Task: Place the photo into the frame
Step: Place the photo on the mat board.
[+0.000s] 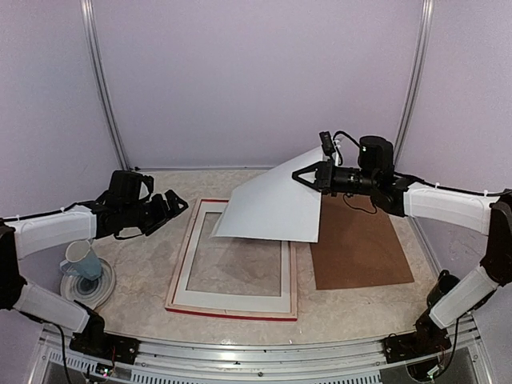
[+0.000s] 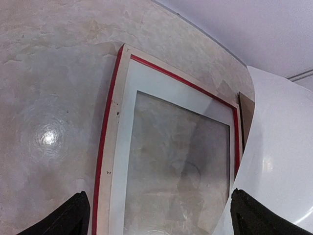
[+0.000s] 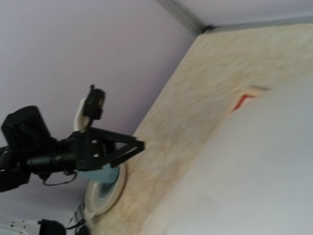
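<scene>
The frame point(image 1: 234, 306) lies flat in the middle of the table, pale wood back up and red edge showing, with a white windowed mat point(image 1: 240, 298) inside it. The photo point(image 1: 276, 204), white side up, hangs tilted over the frame's far right corner. My right gripper point(image 1: 304, 178) is shut on its right edge. My left gripper point(image 1: 178, 204) hovers open and empty just left of the frame's far left corner. The left wrist view looks down on the frame point(image 2: 113, 147), with the photo point(image 2: 279, 156) at the right. The photo point(image 3: 254, 171) hides my right fingers in the right wrist view.
A brown hardboard panel point(image 1: 360, 252) lies flat to the right of the frame. A pale blue mug point(image 1: 80, 260) stands on a plate point(image 1: 102, 292) at the near left, under the left arm. Walls close in the table at the back and sides.
</scene>
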You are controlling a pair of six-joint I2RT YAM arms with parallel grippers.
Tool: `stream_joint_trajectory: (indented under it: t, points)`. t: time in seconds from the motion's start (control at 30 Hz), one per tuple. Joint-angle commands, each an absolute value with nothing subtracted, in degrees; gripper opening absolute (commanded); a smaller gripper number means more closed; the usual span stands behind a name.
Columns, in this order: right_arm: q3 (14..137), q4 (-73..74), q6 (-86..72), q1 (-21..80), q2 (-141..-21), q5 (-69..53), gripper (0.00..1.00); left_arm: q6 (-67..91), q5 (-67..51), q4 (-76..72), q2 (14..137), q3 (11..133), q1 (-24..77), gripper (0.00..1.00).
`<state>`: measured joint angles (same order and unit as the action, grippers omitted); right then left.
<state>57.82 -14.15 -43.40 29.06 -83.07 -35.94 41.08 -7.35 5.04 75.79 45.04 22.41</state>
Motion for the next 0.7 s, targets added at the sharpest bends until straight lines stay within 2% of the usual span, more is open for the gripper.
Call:
stream_joint_trajectory:
  t: [0.0, 0.33, 0.67]
  points:
    - [63.45, -18.26, -44.66, 34.70, -89.18, -34.31, 0.08, 43.08, -7.28, 2.05, 72.89, 40.30, 19.96, 0.99]
    - [71.14, -22.56, -49.24, 43.09, -100.65, -35.36, 0.08, 43.97, -8.55, -0.99, 69.18, 34.01, 15.04, 0.99]
    - [60.89, -31.00, -56.31, 45.31, -104.46, -35.79, 0.08, 44.16, -9.66, -2.60, 68.02, 32.35, 13.83, 0.99]
